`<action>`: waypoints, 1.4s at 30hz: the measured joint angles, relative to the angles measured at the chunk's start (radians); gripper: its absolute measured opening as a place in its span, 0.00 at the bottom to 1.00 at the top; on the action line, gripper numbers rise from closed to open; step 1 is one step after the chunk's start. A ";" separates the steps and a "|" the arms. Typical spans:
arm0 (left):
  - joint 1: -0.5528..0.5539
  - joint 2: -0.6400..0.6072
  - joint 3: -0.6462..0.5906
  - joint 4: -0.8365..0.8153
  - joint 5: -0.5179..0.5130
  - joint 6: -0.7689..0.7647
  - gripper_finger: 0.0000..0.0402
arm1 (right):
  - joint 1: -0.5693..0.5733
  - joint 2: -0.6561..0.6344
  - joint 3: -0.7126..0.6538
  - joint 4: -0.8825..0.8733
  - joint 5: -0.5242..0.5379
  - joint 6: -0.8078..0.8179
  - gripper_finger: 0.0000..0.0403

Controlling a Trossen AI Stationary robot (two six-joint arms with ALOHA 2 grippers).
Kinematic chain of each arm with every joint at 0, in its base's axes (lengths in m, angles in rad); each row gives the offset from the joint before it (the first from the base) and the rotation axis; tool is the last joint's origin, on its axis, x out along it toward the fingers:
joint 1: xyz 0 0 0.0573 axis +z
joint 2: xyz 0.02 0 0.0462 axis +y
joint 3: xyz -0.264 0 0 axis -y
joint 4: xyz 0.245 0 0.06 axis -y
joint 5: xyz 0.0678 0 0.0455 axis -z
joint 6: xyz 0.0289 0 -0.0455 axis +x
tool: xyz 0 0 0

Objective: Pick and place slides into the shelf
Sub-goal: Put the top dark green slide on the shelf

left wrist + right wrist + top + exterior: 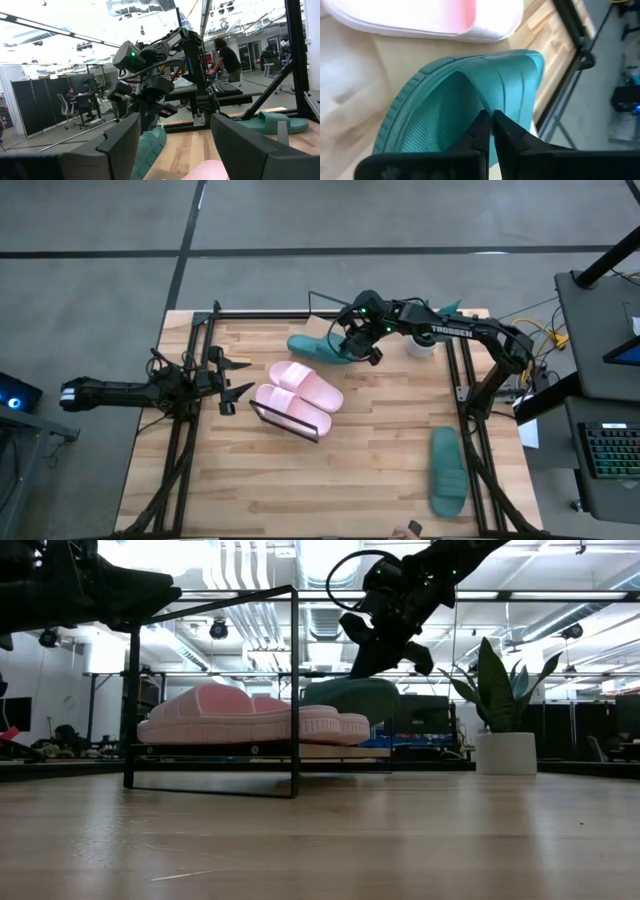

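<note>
Over shelf point(262, 412), right claw point(350, 352) grips slide point(312, 347).

Wooden table point(380, 470), wire-framed shelf point(262, 412), teal slide point(447, 471), white plant pot point(421, 345)

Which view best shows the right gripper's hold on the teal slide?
The right wrist view: the right gripper pinches the teal slide at its strap. The high view shows gripper over slide, contact hidden. The low view shows the slide partly behind the pink ones. The left wrist view sees only its ribbed end.
</note>
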 joint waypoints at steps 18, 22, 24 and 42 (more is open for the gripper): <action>0.000 0.000 0.000 0.000 0.000 0.000 0.57 | 0.002 0.000 -0.035 -0.044 -0.127 0.247 0.02; 0.000 0.000 0.000 0.000 0.000 0.000 0.57 | 0.010 0.000 -0.037 -0.043 -0.127 0.252 0.03; 0.000 0.000 0.000 0.000 0.000 0.000 0.57 | 0.012 0.000 -0.037 -0.042 -0.127 0.254 0.06; 0.000 0.000 0.000 0.000 0.000 0.000 0.57 | 0.022 0.000 0.026 -0.038 -0.127 0.383 0.40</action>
